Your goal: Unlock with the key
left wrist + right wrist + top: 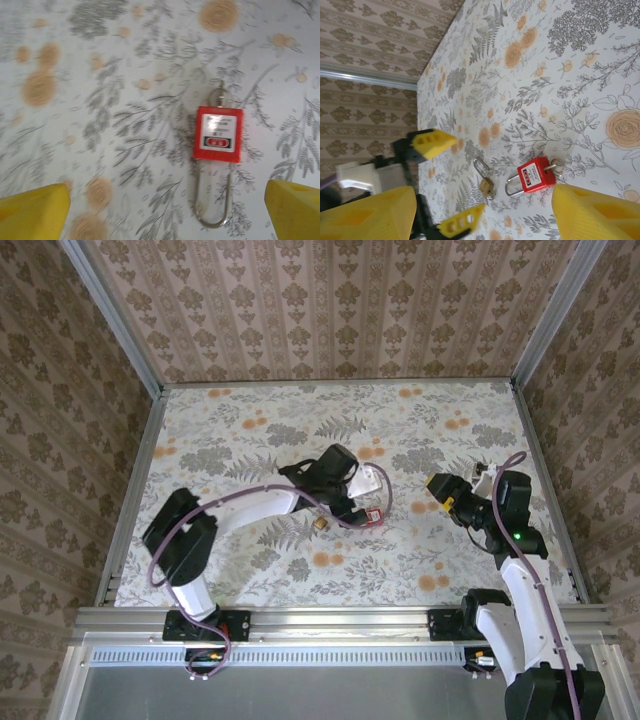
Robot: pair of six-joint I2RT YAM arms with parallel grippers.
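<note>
Lying below left end effector [165, 212]: padlock [218, 134]

Plastic and metal on a matt tabletop [100, 150]
I see the padlock [218, 134] body as glossy red plastic, its shackle [212, 225] bright smooth metal.

So besides the main action we're seeing a table [250, 440] covered in a grey-fern and orange-flower print, brownish damask walls [340, 300] boxing the table in on three sides, an aluminium rail [340, 620] along the table's near edge, and a small brass padlock [320, 524] lying near the table's middle.
</note>
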